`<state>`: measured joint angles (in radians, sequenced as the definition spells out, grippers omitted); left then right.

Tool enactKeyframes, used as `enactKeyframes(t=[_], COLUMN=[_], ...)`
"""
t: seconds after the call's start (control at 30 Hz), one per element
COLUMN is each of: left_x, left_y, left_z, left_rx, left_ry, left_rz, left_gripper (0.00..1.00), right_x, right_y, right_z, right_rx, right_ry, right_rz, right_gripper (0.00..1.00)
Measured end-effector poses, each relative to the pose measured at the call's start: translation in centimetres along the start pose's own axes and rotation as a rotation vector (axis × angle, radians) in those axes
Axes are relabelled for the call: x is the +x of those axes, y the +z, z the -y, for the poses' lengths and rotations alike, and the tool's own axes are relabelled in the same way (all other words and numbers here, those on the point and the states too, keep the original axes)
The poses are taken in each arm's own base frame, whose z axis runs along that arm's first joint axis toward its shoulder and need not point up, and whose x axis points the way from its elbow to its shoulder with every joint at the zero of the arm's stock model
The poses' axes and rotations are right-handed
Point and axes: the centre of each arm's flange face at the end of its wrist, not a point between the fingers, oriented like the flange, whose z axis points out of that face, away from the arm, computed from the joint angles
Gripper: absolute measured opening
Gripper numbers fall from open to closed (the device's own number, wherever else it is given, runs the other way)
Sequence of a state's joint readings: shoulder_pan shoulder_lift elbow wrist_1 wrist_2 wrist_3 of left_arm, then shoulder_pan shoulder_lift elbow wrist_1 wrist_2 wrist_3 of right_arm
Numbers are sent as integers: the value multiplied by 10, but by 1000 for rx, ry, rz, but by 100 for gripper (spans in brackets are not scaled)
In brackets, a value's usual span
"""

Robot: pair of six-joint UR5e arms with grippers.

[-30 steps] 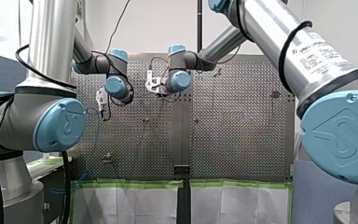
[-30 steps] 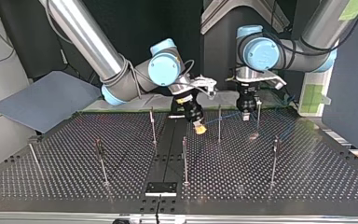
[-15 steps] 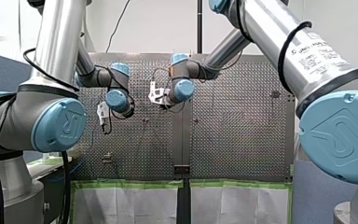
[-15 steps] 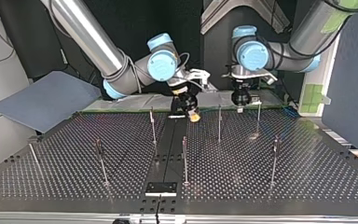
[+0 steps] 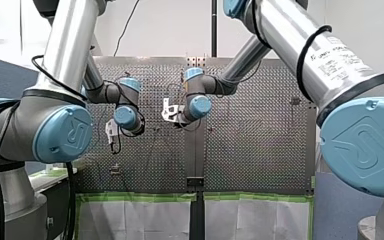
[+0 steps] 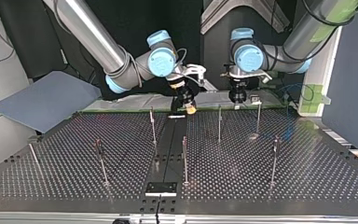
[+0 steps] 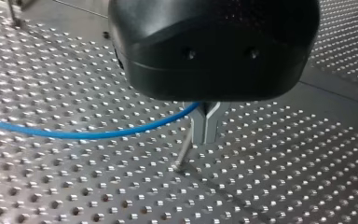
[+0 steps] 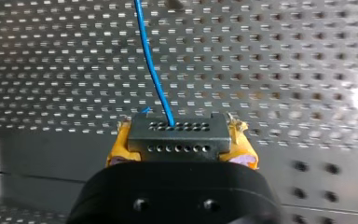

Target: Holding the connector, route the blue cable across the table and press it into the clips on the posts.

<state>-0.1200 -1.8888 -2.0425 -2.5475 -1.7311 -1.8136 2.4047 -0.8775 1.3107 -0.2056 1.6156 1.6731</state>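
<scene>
Blue cable (image 8: 152, 70): one. It leaves the grey connector (image 8: 177, 130) and runs ahead of it over the perforated table (image 6: 307, 177). In the left wrist view it curves low across the plate and meets my left gripper (image 7: 204, 140) near the root of its metal fingers (image 7: 198, 128).

Connector: one, clamped between the yellow pads (image 8: 118, 147) of my right gripper (image 8: 178, 142), its hole-studded face turned outward.

Grippers: two.
- Right: closed on the connector, hanging just over the far end of the centre strip (image 6: 167, 140) in the top view.
- Left: black, fingers pressed together around the cable. It hangs right of the centre strip in the top view, also by the far edge, with a thin post (image 7: 182, 156) just under its tips.

Posts: seven counted in the top view, three left of the centre strip and four right of it. The clips are too small to read.

Open room: from the centre strip's middle to the near edge, bare perforated metal shows between the posts.

Surface and room:
- Silver perforated plate with the dark centre strip, and one black plate (image 6: 161, 188) at the strip's near end.
- Green tape (image 5: 140, 196) along the arm-side border.
- A blue-grey panel (image 6: 42, 98) well left of the centre strip, off the table.
- A dark wall behind the arms.
</scene>
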Motion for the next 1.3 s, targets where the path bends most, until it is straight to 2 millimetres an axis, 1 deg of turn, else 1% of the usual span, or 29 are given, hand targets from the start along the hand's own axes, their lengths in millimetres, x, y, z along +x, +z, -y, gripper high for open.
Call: enactKeyframes(t=[0.07,0.13,0.23,0.6,0.8,0.9,1.03,1.3], left_x=[4,6,6,2,5,10,11,2], left_y=[3,5,7,17,42,53,61,75], left_z=[-1,-2,-4,-7,-11,-13,-16,-15], left_rx=[3,5,10,28,26,30,36,67], left_ry=[-1,-3,-9,-31,-41,-44,-57,-90], left_rz=[1,3,11,32,36,30,35,56], left_gripper=[0,0,0,0,0,0,0,0], right_x=[-13,-22,-28,-23,-20,-19,-17,-14], right_y=[4,7,10,18,22,25,27,30], right_z=[-2,-4,-6,-25,-33,-39,-47,-63], right_rx=[-2,-5,-8,-25,-28,-29,-35,-54], right_ry=[-1,-1,1,39,56,64,73,83], right_rz=[19,30,34,7,-14,-24,-35,-41], right_gripper=[0,0,0,0,0,0,0,0])
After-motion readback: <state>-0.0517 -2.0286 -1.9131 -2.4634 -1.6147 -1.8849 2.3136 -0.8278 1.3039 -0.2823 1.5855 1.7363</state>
